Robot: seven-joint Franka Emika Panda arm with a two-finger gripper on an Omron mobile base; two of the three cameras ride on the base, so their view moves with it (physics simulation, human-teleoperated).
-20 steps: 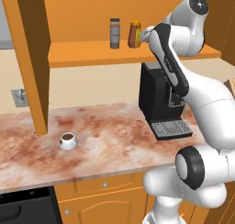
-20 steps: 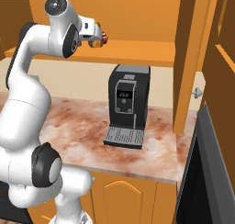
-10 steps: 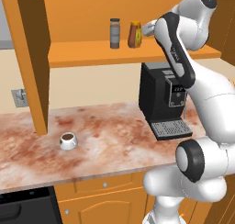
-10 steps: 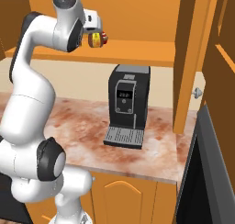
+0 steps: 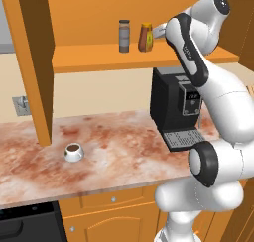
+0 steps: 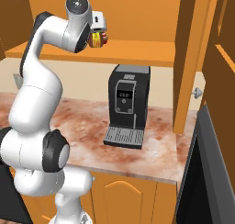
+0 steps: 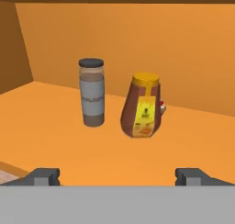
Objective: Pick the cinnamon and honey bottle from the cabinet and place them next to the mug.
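The arm still has its hand up at shelf height near the cabinet (image 5: 99, 57); the gripper (image 7: 117, 175), spread wide and empty, faces the honey bottle (image 7: 141, 106) beside the cinnamon (image 7: 92, 92), both upright on the shelf; the mug (image 5: 73, 151) waits below, so the first pick looks imminent.

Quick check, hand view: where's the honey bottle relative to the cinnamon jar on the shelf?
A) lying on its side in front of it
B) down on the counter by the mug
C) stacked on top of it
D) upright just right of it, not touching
D: in the hand view the honey bottle stands upright just right of the cinnamon jar, with a gap of bare cabinet shelf between them.
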